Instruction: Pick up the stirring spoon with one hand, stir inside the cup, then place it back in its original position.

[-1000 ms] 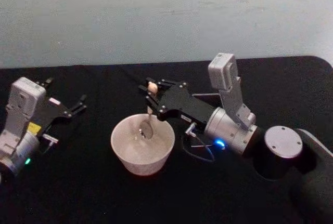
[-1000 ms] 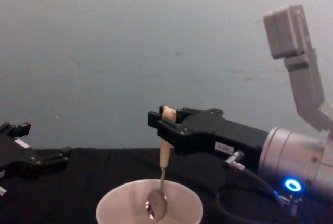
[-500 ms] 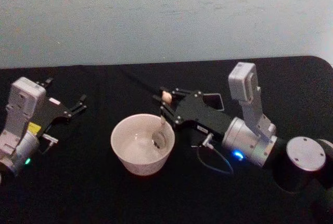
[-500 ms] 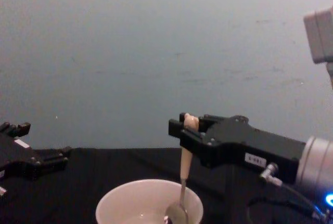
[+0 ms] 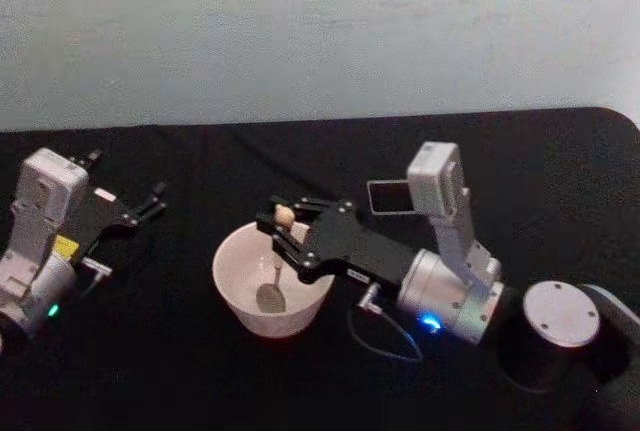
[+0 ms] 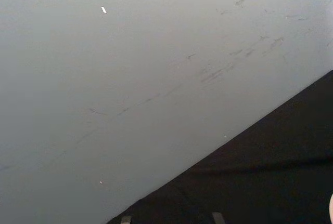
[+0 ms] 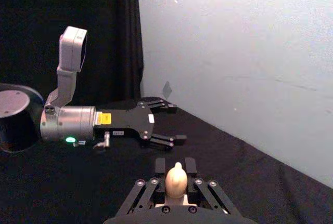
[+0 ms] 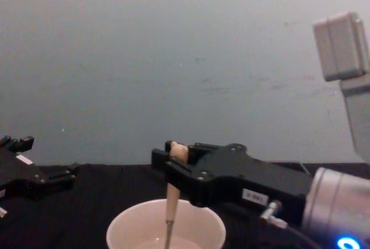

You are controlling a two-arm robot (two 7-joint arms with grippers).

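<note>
Since 0.5 s ago the right gripper [image 5: 283,219] has swung the stirring spoon [image 5: 275,269] from the right side of the cup [image 5: 245,316] across to the middle and nearer part of its floor, and the arm has shifted toward the robot's left.

By my reading the task is in its 2nd step. The spoon is picked up and the stirring is under way, while the return to its resting place is not yet done.

The right gripper is closed on the pale handle just under the knobby tip, which pokes up between the 2 fingers. The spoon hangs nearly upright below them, its metal bowl down inside the cup; whether it touches the bottom I cannot tell. The cup stands on the black surface [image 5: 180,381]. The left gripper [image 5: 148,203] lies parked well to the left, fingers spread with nothing between them.
</note>
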